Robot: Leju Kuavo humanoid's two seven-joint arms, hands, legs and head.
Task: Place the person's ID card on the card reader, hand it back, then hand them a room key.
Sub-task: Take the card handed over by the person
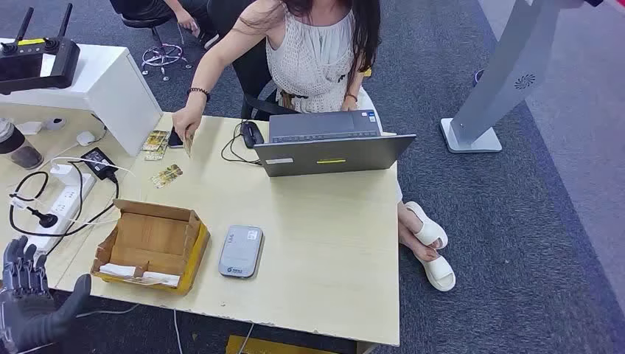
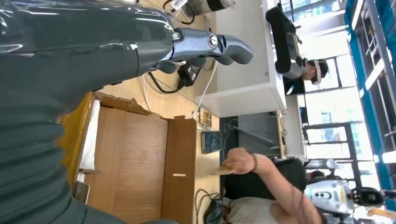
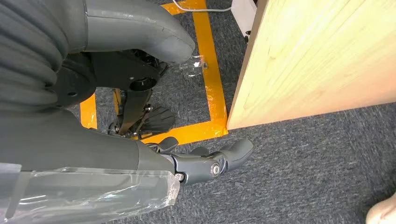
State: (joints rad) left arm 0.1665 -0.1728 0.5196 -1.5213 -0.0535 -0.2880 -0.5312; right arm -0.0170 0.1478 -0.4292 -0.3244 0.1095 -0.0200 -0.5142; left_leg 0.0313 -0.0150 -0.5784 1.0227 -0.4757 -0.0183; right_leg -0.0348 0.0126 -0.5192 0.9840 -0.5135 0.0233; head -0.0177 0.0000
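Note:
Across the table a person holds a tan ID card (image 1: 189, 139) upright in one hand (image 1: 183, 124), just above the far left of the tabletop. The grey card reader (image 1: 241, 251) lies flat near the front edge, right of an open cardboard box (image 1: 151, 240). My left hand (image 1: 28, 296) is raised at the table's front left corner, fingers apart and empty. The left wrist view shows my left hand (image 2: 205, 45) over the box (image 2: 135, 158), with the person's card (image 2: 222, 171) far beyond it. My right hand (image 3: 196, 164) hangs empty beside the table, above the carpet.
An open laptop (image 1: 332, 151) stands at the far middle. Two patterned cards (image 1: 155, 140) (image 1: 166, 175) and a phone (image 2: 211, 141) lie near the person's hand. A power strip and cables (image 1: 63, 203) crowd the left. White slips (image 1: 136, 274) lie in the box.

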